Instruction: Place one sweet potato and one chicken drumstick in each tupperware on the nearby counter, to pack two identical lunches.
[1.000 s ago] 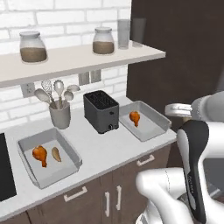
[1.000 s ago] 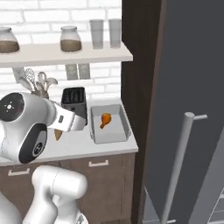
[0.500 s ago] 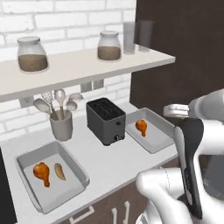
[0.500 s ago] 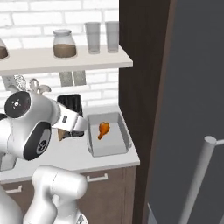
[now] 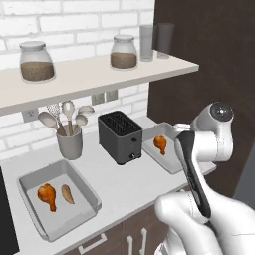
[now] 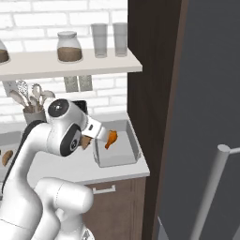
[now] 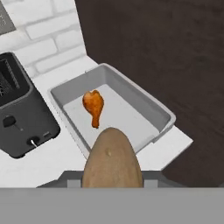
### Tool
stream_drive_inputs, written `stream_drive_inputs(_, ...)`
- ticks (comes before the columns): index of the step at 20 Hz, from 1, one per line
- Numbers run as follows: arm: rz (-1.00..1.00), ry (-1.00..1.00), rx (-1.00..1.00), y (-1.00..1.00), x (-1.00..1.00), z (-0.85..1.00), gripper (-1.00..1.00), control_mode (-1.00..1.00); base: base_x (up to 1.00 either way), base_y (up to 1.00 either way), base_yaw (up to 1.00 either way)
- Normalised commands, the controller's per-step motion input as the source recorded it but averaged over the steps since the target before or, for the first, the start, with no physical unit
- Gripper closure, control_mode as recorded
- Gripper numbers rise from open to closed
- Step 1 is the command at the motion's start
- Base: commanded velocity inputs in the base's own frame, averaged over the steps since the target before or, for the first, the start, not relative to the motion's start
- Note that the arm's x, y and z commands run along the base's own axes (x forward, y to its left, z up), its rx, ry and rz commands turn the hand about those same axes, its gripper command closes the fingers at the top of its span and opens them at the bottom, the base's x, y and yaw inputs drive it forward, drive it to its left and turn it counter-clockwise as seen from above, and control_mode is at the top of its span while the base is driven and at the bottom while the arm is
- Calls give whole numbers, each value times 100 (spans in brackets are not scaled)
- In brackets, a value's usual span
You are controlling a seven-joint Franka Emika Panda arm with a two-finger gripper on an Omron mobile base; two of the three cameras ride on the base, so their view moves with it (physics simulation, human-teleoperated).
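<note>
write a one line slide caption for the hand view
Gripper carrying a sweet potato toward the tupperware holding one chicken drumstick, beside the toaster.

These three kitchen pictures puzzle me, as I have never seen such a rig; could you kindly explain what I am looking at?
It is a rendered kitchen with a white robot arm with dark joints on a driving base. Two pictures come from cameras on the base, behind the arm to its left and right. The third looks along the two-finger gripper, which is closed on a brown sweet potato.

On the long pale-grey counter stand a black slotted toaster, a grey cup of utensils and two shallow light-grey tupperware trays. The left tray holds an orange chicken drumstick and a sweet potato. The right tray, below the gripper's camera, holds a drumstick alone.
</note>
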Motion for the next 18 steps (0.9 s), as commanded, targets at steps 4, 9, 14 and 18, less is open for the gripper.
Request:
stream_drive_inputs(4, 0, 22, 1, -22, 100, -63, 100, -100, 0, 0, 0)
stream_drive_inputs(9, 0, 19, 5, -4, 100, -30, 100, -100, 0, 0, 0)
stream_drive_inputs(14, 0, 4, 6, 0, 72, -60, 100, -100, 0, 0, 0)
stream_drive_inputs(18, 0, 0, 0, 0, 36, -52, 100, -100, 0, 0, 0)
